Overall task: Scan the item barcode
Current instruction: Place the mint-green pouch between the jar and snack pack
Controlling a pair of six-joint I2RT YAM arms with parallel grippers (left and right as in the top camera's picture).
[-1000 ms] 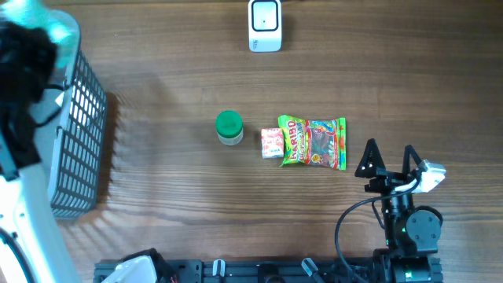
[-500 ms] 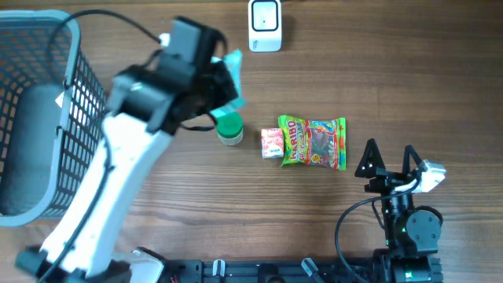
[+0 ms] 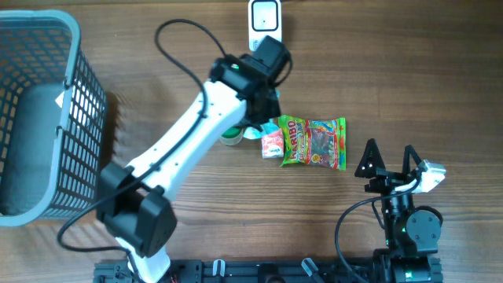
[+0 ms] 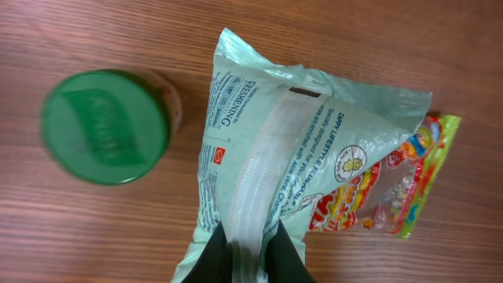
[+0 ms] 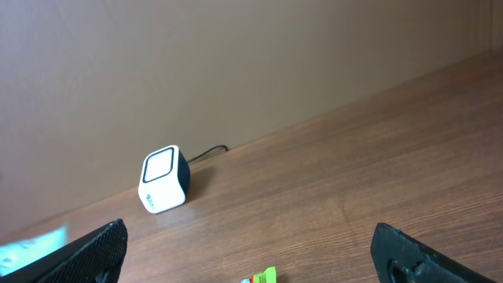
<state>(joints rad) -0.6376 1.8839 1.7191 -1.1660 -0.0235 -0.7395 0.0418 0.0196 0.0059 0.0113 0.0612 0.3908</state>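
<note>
Left wrist view: the left claw (image 4: 245, 255) pinches the seam of a pale green bag (image 4: 275, 149), hanging over the table (image 4: 78, 236) beside a green-lidded jar (image 4: 104, 126). Carry it a short way, to the white scanner (image 3: 265, 26), and turn its barcode side flat toward the window. The right claw (image 3: 390, 156) gapes wide, empty.

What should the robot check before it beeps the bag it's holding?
1. Left gripper shut on bag: ok.
2. Barcode in sight on bag: cannot tell.
3. Bag facing scanner: not ok, it hangs beside the jar.
4. Scanner window uncovered: ok.
5. Right gripper open and out of the way: ok.
</note>
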